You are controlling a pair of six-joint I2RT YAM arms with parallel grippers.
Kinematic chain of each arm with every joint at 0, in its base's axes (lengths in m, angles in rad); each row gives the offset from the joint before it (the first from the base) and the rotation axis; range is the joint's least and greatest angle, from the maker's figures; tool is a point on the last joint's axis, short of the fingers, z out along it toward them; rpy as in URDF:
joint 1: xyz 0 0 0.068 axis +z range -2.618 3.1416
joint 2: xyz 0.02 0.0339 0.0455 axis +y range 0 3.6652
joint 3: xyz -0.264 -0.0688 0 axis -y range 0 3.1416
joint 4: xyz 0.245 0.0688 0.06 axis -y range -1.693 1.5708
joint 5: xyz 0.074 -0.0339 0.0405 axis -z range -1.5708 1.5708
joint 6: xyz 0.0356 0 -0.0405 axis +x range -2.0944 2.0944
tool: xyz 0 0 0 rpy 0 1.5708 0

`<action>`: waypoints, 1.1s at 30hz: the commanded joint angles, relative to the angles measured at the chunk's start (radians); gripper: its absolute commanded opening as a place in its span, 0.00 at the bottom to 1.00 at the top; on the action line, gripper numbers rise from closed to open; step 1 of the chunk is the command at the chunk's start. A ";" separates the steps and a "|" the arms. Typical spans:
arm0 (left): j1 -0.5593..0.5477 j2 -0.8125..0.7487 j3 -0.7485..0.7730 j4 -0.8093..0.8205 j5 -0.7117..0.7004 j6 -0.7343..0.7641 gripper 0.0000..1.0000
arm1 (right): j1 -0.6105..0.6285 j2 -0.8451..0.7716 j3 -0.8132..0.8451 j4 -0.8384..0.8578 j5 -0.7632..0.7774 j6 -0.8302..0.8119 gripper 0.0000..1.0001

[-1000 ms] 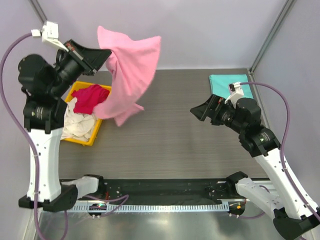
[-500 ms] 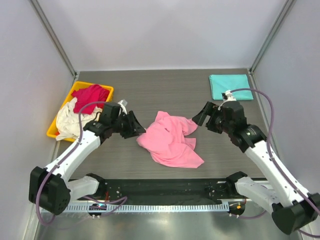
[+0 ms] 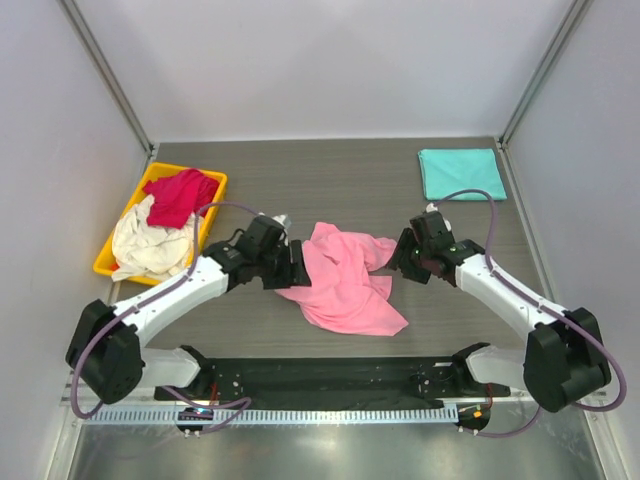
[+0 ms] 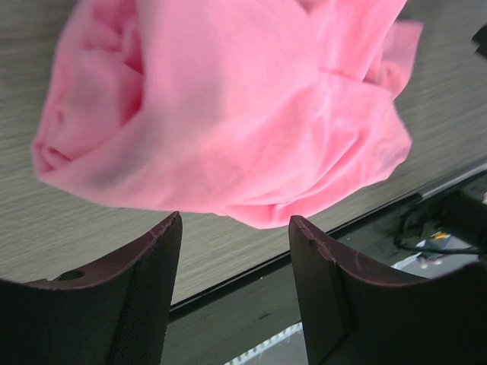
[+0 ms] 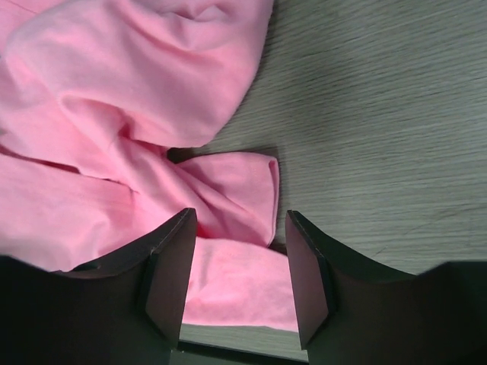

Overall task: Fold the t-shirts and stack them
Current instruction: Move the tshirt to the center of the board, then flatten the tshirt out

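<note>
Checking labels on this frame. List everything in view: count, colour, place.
pink t-shirt: 1, light pink, crumpled at table centre
teal t-shirt: 1, teal, folded flat, far right corner
red t-shirt: 1, crimson, bunched in far end of bin
cream t-shirt: 1, cream white, bunched in near end of bin
yellow bin: 1, yellow, left side of table
table: 1, dark wood-grain
left gripper: 1, black, open, at pink t-shirt's left edge
right gripper: 1, black, open, at its right edge
</note>
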 commanded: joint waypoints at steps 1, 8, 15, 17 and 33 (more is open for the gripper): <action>-0.063 0.048 0.038 0.026 -0.079 -0.011 0.60 | 0.003 0.041 -0.013 0.091 0.026 -0.020 0.56; -0.158 0.125 0.071 0.066 -0.097 -0.036 0.57 | 0.003 0.135 -0.074 0.222 -0.057 -0.034 0.51; -0.226 0.185 0.137 0.053 -0.142 -0.046 0.59 | 0.002 0.175 -0.134 0.313 -0.080 -0.009 0.49; -0.247 0.203 0.157 0.056 -0.146 -0.045 0.60 | 0.003 0.181 -0.149 0.328 -0.078 -0.009 0.46; -0.311 0.392 0.259 0.204 -0.077 -0.007 0.57 | 0.003 -0.007 -0.153 0.261 -0.035 0.001 0.01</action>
